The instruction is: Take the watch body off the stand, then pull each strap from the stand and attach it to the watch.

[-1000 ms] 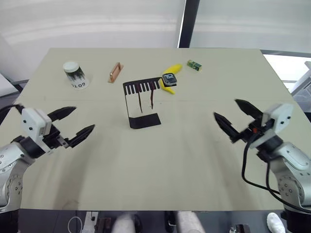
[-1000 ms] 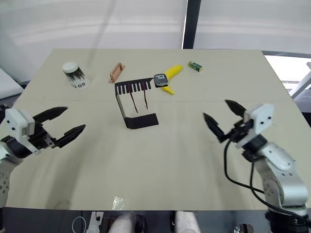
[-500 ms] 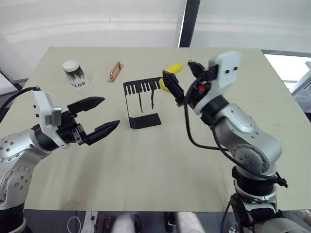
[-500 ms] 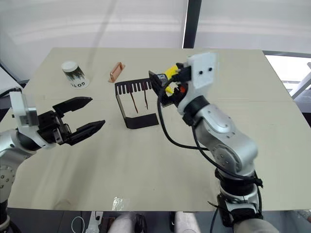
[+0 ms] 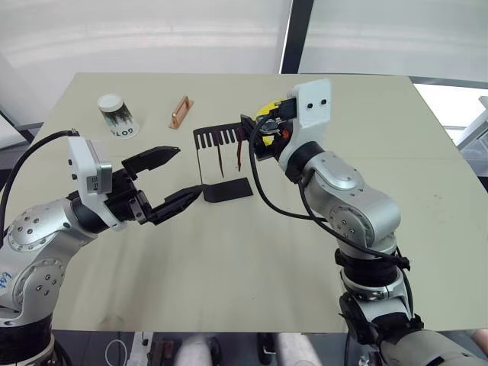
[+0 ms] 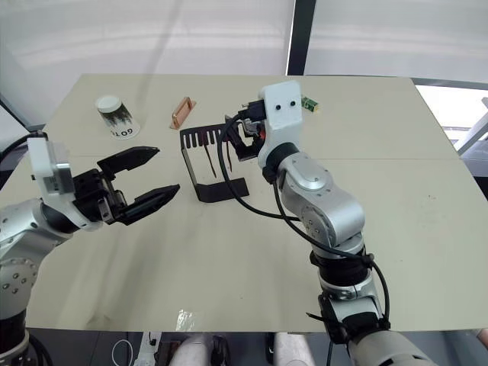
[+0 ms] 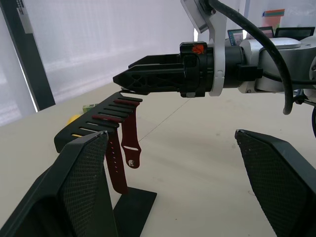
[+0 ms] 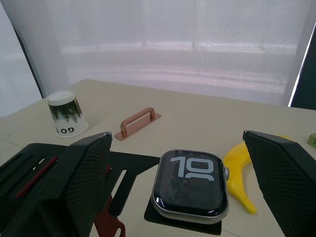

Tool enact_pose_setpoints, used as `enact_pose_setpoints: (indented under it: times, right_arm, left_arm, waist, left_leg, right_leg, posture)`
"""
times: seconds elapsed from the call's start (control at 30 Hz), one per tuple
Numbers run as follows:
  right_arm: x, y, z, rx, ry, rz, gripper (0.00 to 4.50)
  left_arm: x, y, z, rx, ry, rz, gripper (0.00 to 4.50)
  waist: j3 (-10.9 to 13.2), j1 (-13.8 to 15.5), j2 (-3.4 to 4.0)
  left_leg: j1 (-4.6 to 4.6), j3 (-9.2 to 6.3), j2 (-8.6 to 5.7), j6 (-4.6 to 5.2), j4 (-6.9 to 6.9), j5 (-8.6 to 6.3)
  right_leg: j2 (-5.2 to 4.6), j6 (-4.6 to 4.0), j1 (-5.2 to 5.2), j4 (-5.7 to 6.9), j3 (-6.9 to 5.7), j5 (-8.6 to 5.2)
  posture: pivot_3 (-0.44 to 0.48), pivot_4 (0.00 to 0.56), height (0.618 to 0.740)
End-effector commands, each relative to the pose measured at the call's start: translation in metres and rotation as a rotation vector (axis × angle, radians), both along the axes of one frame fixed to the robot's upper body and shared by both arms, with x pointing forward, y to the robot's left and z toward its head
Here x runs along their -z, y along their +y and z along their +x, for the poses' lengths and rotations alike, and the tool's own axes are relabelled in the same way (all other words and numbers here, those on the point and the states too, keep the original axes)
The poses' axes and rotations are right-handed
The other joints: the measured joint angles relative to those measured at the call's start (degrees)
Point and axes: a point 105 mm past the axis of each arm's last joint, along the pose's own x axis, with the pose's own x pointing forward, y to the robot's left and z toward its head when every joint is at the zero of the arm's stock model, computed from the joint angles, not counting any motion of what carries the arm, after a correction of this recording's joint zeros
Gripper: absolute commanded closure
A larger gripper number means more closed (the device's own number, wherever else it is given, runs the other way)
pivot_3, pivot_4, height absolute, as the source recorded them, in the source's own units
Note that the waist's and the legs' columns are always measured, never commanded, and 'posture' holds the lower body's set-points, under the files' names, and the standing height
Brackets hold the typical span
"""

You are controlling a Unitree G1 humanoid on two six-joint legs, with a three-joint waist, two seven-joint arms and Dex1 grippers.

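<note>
Small rounded-square watch body with dark screen and silvery rim: seated on the end of the thin black bent-sheet stand, directly ahead of the right gripper. Right fingers spread wide, empty, flanking the case. Left gripper: open, empty, beside the stand's foot, farther from the case. Two dark red straps: hanging from the comb slots.

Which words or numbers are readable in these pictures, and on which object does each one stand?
"10": on the dark screen of the silver-rimmed watch body, lying on the black slotted stand.
"GO T": partly visible on the white paper cup with the dark tree print.
Small green block: markings too small to read.
</note>
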Motion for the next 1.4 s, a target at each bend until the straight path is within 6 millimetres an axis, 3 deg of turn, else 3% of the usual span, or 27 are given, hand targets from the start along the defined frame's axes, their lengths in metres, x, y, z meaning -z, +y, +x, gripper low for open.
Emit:
enact_pose_setpoints:
  times: [0.03,0.73,0.8,0.83,0.87,1.0,1.4]
  right_arm:
    - [-0.013,0.001,-0.001,0.001,-0.029,0.023,0.00]
    - [-0.011,-0.001,0.005,0.039,0.018,0.071,0.00]
    - [-0.011,0.000,0.005,0.037,0.018,0.072,0.53]
    - [-0.011,0.000,0.005,0.036,0.018,0.073,1.13]
    - [-0.011,0.000,0.004,0.034,0.019,0.073,1.27]
    - [-0.011,0.001,0.004,0.024,0.022,0.080,2.88]
    - [-0.029,0.008,-0.006,-0.064,-0.048,0.139,2.88]
  left_arm:
    - [-0.005,-0.006,-0.006,0.008,-0.044,0.016,0.06]
    - [-0.005,-0.005,-0.003,-0.007,-0.049,0.026,0.06]
    - [-0.005,-0.005,-0.002,-0.008,-0.048,0.026,0.00]
    - [-0.005,-0.005,-0.002,-0.008,-0.048,0.026,0.00]
    - [-0.005,-0.005,-0.002,-0.008,-0.048,0.026,0.00]
    - [-0.006,-0.005,-0.002,-0.010,-0.050,0.025,0.00]
    - [-0.004,-0.003,-0.004,-0.017,-0.047,0.026,0.00]
  waist:
    - [0.0,0.0,0.00]
    - [0.0,0.0,0.00]
    - [0.0,0.0,0.00]
    - [0.0,0.0,0.00]
    - [0.0,0.0,0.00]
    - [0.0,0.0,0.00]
    - [0.0,-0.1,0.00]
  left_leg:
    - [-0.02,0.00,0.00,0.00,0.00,0.00]
    - [-0.36,-0.10,0.01,0.01,0.00,0.00]
    - [-0.50,-0.10,0.00,0.02,0.04,0.01]
    - [-0.51,-0.10,0.00,0.02,0.03,0.01]
    - [-0.51,-0.10,0.00,0.02,0.03,0.01]
    - [-0.54,-0.10,0.00,0.02,0.03,0.02]
    - [-0.59,-0.10,0.00,0.03,0.03,0.02]
  right_leg:
    - [0.00,0.00,-0.01,-0.01,0.00,0.00]
    - [0.01,0.00,-0.28,-0.06,-0.08,0.00]
    - [0.01,0.00,-0.43,-0.02,-0.08,0.00]
    - [0.01,0.00,-0.46,-0.01,-0.08,0.00]
    - [0.01,0.00,-0.46,0.00,-0.08,0.00]
    - [0.00,0.01,-0.49,-0.02,-0.08,0.00]
    - [0.00,0.01,-0.57,0.00,-0.07,0.01]
  posture:
    - [0.000,0.150,0.729]
    - [0.000,0.150,0.729]
    - [0.000,0.150,0.729]
    - [0.000,0.150,0.729]
    - [0.000,0.150,0.729]
    - [0.000,0.150,0.729]
    - [0.000,0.150,0.729]
